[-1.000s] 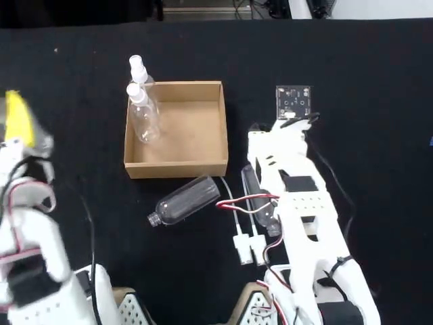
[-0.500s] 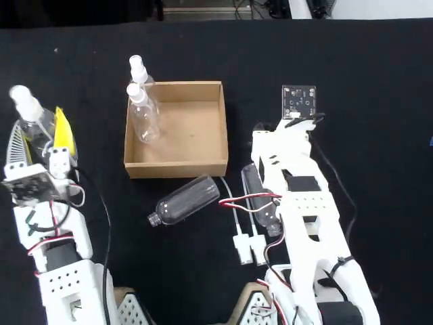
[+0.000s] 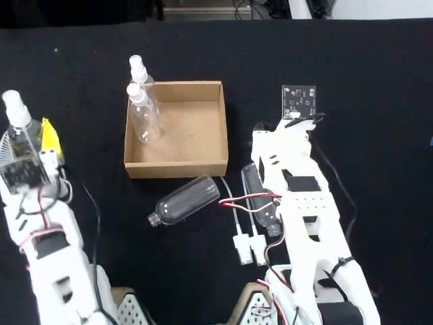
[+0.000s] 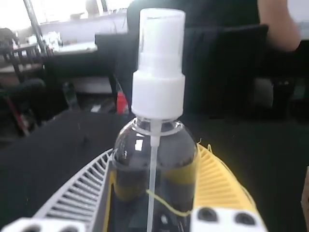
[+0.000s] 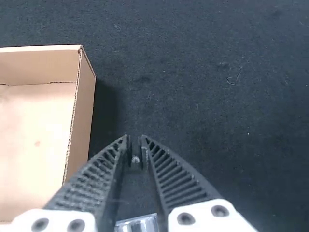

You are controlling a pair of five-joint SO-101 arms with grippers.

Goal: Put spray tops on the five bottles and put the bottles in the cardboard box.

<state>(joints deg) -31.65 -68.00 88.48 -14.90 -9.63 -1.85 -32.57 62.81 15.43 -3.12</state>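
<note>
Held bottle (image 4: 166,159), spray top on, stands upright in your L gripper (image 4: 154,152), well left of the cardboard box (image 3: 176,168). The fingers are clamped on its body, white one side, yellow the other. A second capped bottle (image 3: 145,116) stands in the box's far-left corner, w/ a third capped bottle (image 3: 138,69) just behind it; can't tell if that one's inside. Two uncapped bottles lie in front of the box: left bottle (image 3: 184,200) and right bottle (image 3: 259,196), partly under your R arm (image 3: 304,203). Two loose spray tops (image 3: 242,247) lie between them. R gripper (image 5: 136,141) sits just beside the box, tips nearly touching, nothing held.
</note>
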